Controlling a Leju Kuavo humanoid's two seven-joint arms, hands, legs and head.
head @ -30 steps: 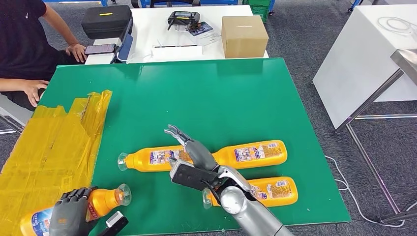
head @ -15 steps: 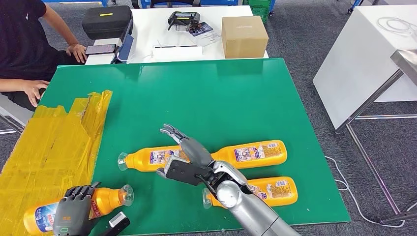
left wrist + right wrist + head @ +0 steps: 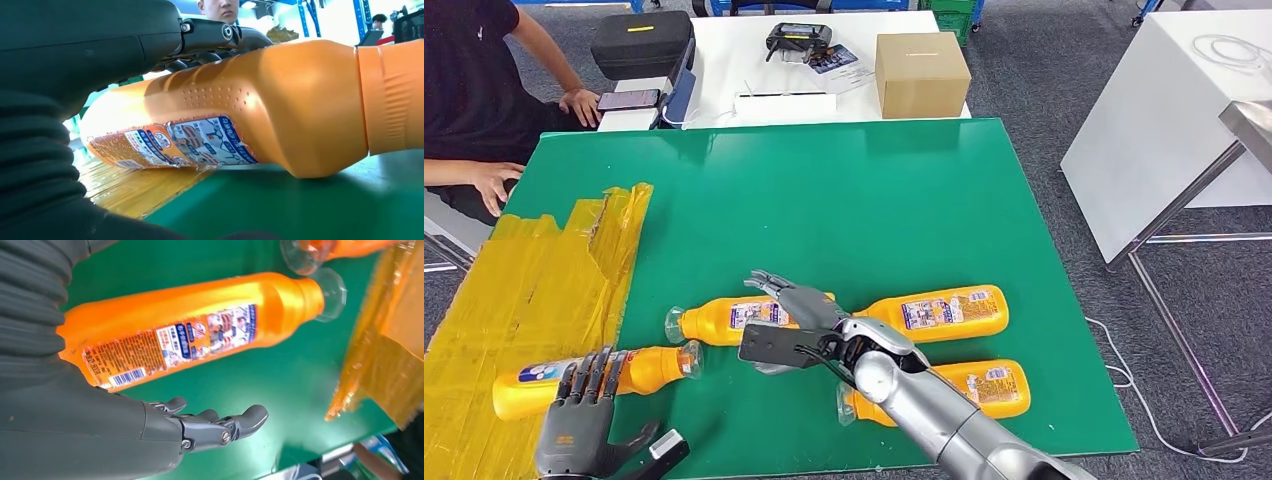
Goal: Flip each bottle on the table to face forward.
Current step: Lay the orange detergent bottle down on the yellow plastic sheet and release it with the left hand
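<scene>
Four orange bottles lie on their sides on the green bench (image 3: 874, 190), all with the long axis running left-right and the clear cap at the left end, except bottle one, whose cap is at the right end. Bottle one (image 3: 589, 378) lies at the near left, its base on the yellow sheet (image 3: 524, 300) and its cap end on the green; a label strip faces up. Bottle two (image 3: 724, 320) lies just beyond it toward the middle, its cap close to bottle one's cap. Bottle three (image 3: 944, 312) continues the line to the right of bottle two. Bottle four (image 3: 984, 388) lies nearer, at the right, partly behind the right arm.

The left hand (image 3: 576, 425) sits just nearer than bottle one, fingers (image 3: 589, 375) spread and straight, tips reaching over the bottle's near side; it grips nothing. In the left wrist view the bottle lies flat right against the hand.

The right hand (image 3: 789, 305) hangs over the base end of bottle two, fingers (image 3: 220, 427) apart and slightly curled, holding nothing. In the right wrist view they sit beside the bottle's labelled side; they do not touch it.

A person (image 3: 474, 90) sits at the far left.
</scene>
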